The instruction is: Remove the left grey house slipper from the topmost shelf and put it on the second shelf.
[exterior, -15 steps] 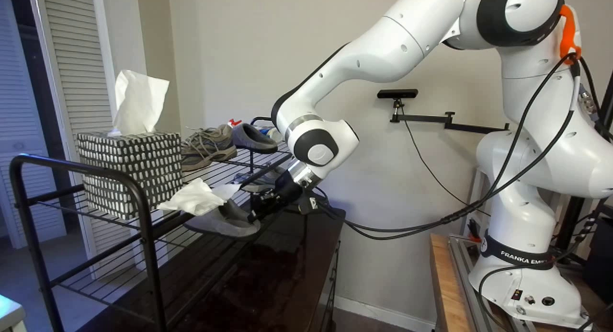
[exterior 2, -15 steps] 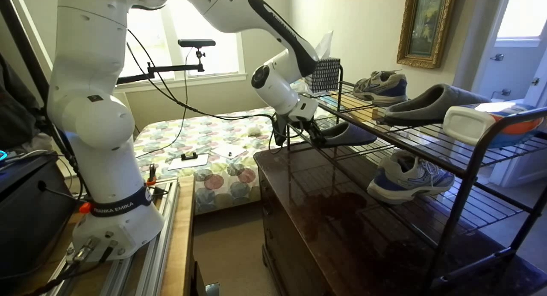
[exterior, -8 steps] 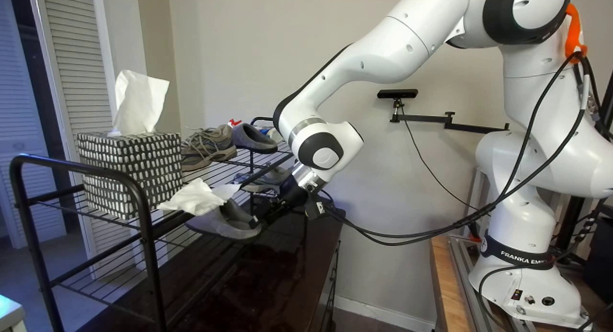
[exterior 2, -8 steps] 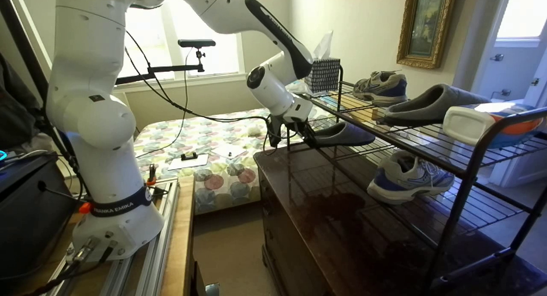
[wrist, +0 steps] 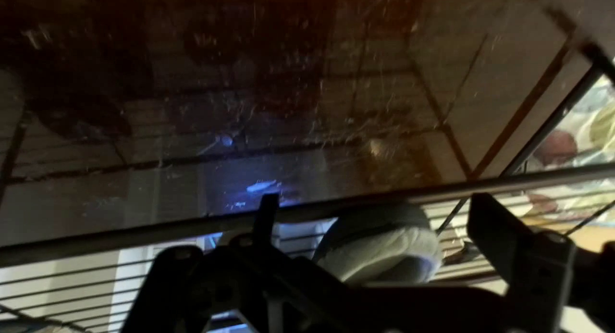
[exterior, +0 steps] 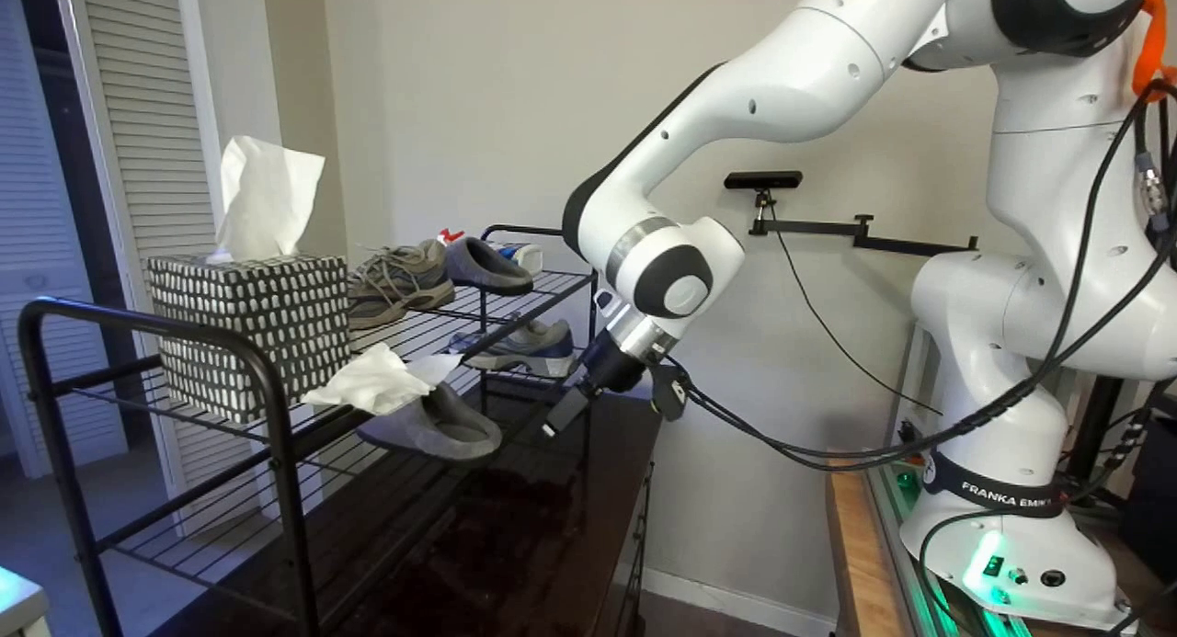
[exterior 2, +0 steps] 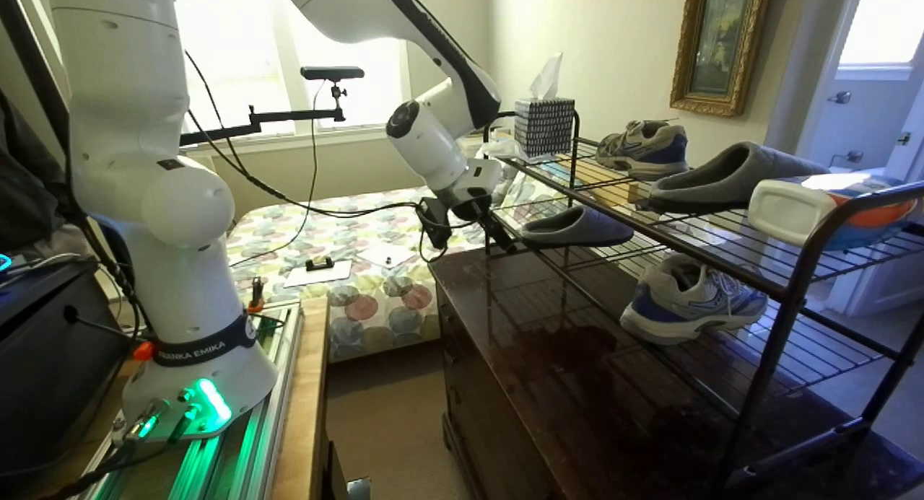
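The left grey slipper [exterior: 437, 427] lies on the second shelf [exterior 2: 816, 356] of the black wire rack, its heel end at the front rail. In an exterior view the same slipper [exterior 2: 577, 228] sits below the top shelf's front rail [exterior 2: 650, 231]. My gripper [exterior: 563, 415] is apart from it, in front of the rack. Seen from the wrist, the gripper [wrist: 375, 198] is open, with the slipper's heel [wrist: 382, 246] beyond the gap and nothing held. Another grey slipper [exterior 2: 729, 179] rests on the topmost shelf.
On the top shelf stand a patterned tissue box [exterior: 248, 334], a brown sneaker [exterior 2: 642, 148] and a wipes pack [exterior 2: 830, 208]. White tissue [exterior: 382, 380] hangs over its front edge. A grey-blue sneaker [exterior 2: 693, 301] shares the second shelf. The rack stands on a dark dresser [exterior 2: 520, 384].
My gripper has opened, let go of the slipper's heel and backed away from the rack toward the robot base. The slipper stays on the second shelf. Green lights now glow on the base.
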### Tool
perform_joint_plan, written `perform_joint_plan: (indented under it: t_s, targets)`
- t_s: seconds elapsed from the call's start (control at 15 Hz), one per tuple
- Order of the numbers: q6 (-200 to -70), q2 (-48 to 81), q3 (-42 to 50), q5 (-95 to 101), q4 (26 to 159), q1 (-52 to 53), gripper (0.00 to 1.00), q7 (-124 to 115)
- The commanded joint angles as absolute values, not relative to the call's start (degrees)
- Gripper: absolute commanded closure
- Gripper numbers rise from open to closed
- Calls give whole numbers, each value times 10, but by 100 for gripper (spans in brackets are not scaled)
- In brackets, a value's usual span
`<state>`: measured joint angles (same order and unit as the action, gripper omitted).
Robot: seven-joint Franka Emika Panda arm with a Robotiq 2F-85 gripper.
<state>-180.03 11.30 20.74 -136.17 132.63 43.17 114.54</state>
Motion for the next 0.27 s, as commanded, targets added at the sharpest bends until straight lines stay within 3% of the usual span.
perform_joint_plan:
  t_s: [0.0, 0.13, 0.2]
  targets:
    - [-1808, 47, 123, -1266, 1454, 409, 0, 1082]
    - [-1795, 48, 82, -1207, 1505, 401, 0, 1031]
    - [-1805, 75, 118, -1267, 1447, 416, 0, 1082]
